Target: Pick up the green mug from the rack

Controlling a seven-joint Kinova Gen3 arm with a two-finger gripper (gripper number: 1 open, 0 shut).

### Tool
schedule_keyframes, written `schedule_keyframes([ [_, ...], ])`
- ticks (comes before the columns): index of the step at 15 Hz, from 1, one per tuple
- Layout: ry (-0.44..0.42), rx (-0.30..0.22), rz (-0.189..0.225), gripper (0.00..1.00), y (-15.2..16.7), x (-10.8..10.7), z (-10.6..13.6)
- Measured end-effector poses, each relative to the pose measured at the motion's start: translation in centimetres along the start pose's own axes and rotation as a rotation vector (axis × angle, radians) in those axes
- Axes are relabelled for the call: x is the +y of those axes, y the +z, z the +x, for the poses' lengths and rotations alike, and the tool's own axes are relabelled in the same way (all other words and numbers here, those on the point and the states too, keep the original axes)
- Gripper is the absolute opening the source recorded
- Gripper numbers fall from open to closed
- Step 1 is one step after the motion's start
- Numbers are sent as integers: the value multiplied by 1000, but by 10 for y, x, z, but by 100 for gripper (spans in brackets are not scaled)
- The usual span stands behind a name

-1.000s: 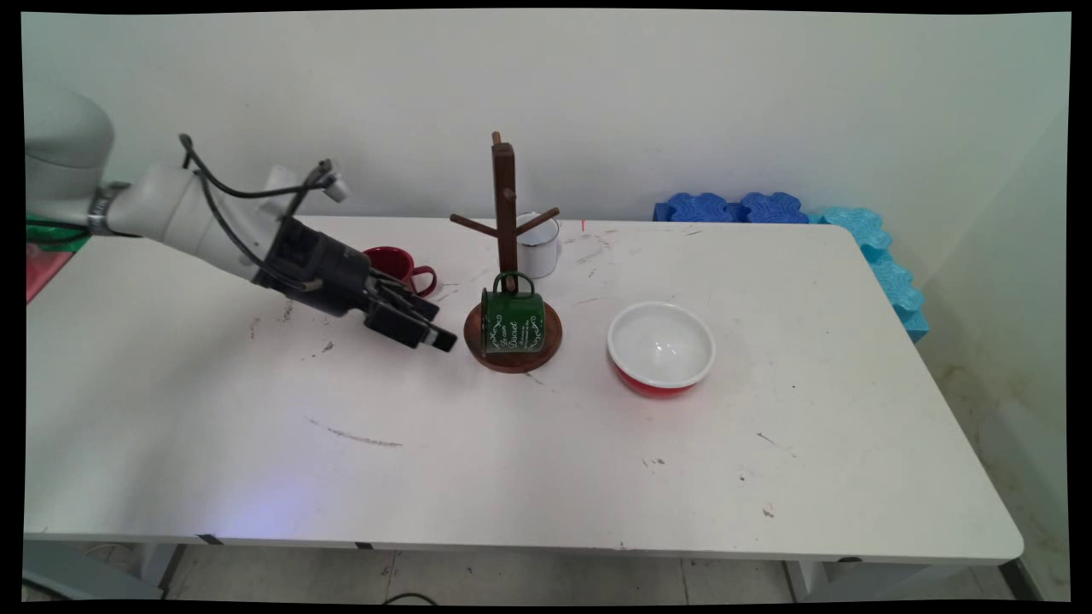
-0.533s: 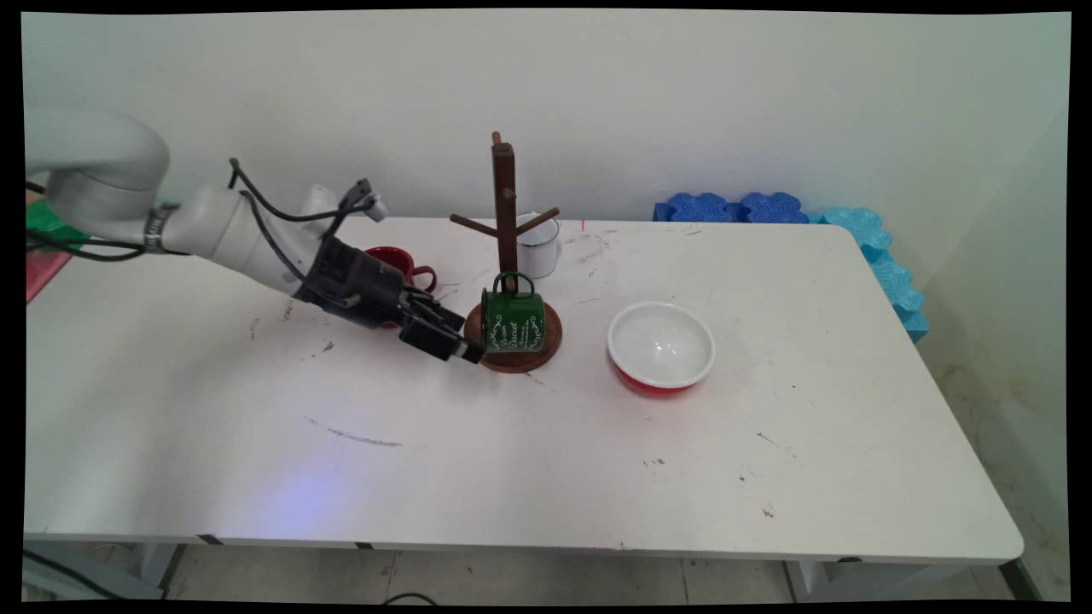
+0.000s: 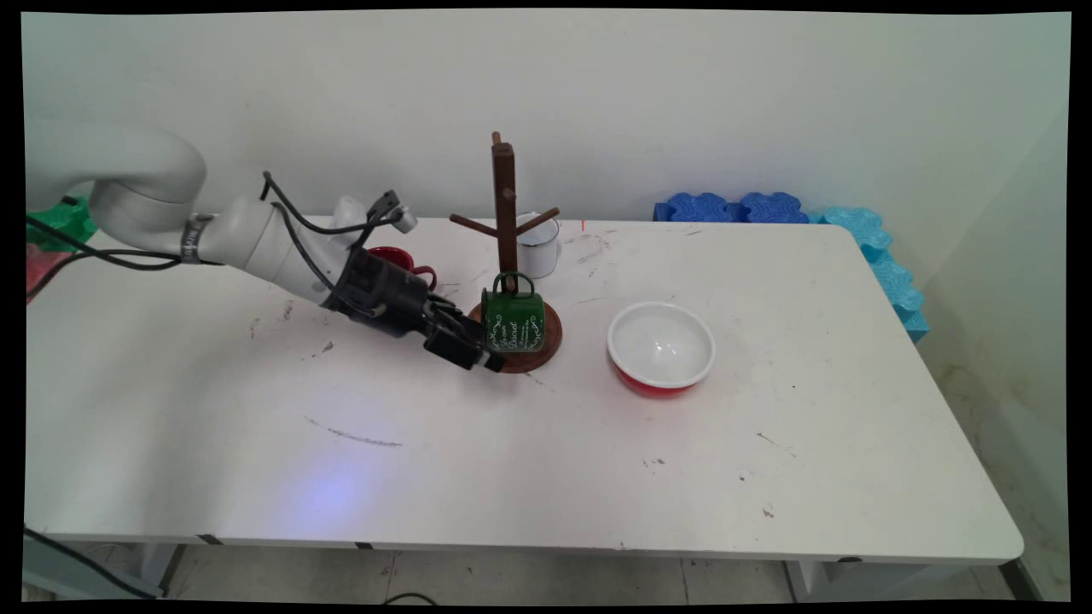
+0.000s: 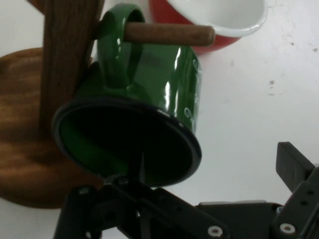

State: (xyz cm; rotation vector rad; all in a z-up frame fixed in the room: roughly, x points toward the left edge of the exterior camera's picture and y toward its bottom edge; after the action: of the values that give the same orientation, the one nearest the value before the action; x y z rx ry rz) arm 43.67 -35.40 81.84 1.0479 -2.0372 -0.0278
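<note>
Three mugs: a green mug [image 3: 513, 321] hung on the mug tree [image 3: 504, 205], a red mug [image 3: 397, 261], a white mug [image 3: 541, 243]; one bowl [image 3: 661, 348]. The gripper [image 3: 488, 358] looks spread at the green mug's rim.

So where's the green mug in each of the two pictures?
Main view: the green mug hangs at the picture's middle, low on the wooden mug tree, right of the claw.
Hand view: green mug fills the middle, hooked on a peg.
Shared landmark: the red bowl.

I count three mugs, green mug [image 3: 513, 322], red mug [image 3: 395, 259], white mug [image 3: 541, 245], one wooden mug tree [image 3: 505, 205], one bowl [image 3: 661, 348], one tabletop [image 3: 529, 460]
</note>
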Motion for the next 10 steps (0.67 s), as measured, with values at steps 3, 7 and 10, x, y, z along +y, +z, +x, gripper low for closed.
schedule_keyframes([
  [3,5,1,-12,100,6,3,1],
  [7,17,3,-21,100,12,5,3],
  [10,25,6,-22,100,15,5,5],
])
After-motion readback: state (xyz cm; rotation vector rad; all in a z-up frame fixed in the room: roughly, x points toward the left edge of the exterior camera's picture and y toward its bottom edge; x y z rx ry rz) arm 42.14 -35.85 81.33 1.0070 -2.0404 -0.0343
